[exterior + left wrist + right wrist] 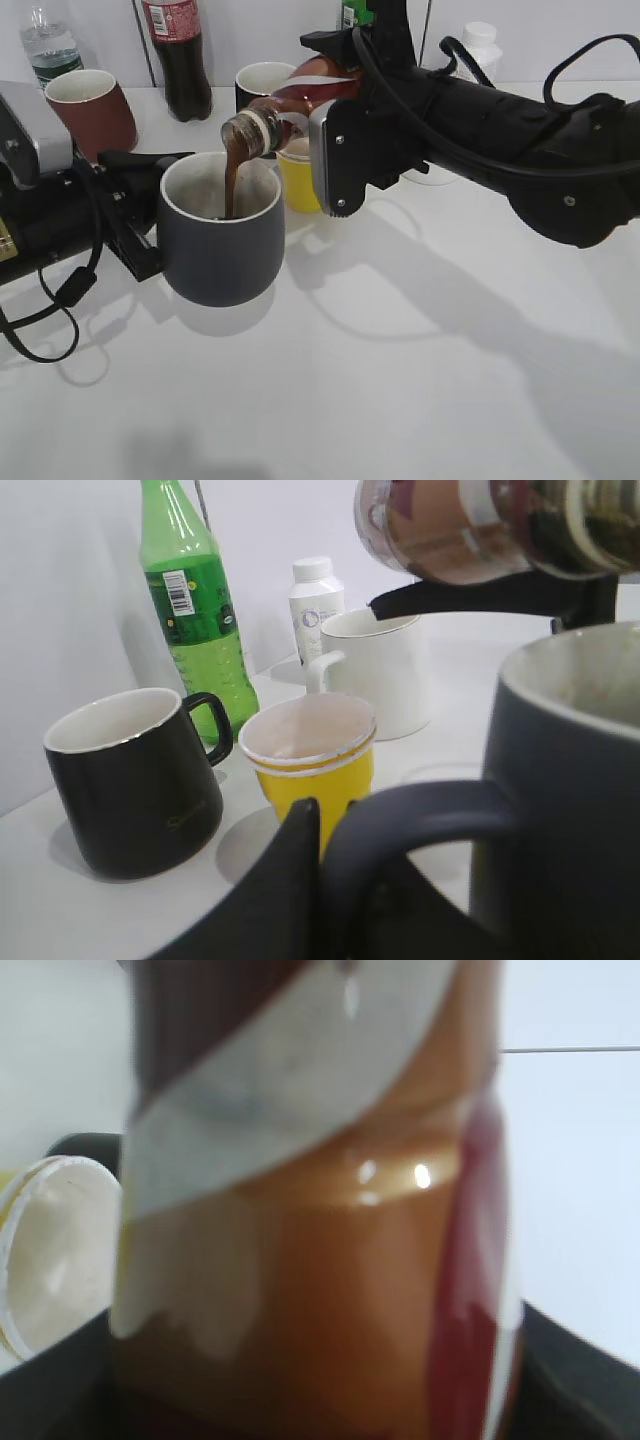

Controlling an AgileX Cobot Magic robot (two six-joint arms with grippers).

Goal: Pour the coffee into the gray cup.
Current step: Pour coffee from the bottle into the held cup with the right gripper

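Pour under way: right end effector clamps tilted coffee bottle, stream entering gray cup gripped by handle in closed left end effector; next, level bottle before overflow.

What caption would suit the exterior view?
Right gripper tips the coffee bottle, pouring into the gray cup held by the left gripper.

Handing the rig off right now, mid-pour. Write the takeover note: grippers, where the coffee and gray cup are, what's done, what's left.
Left gripper: shut on the gray cup's handle, holding the gray cup.
Right gripper: clamped on the coffee bottle, tipped mouth-down over the cup.
Done: bottle open, brown stream falling into the cup.
Left: finish the pour, right the bottle, set it down clear of the yellow cup.
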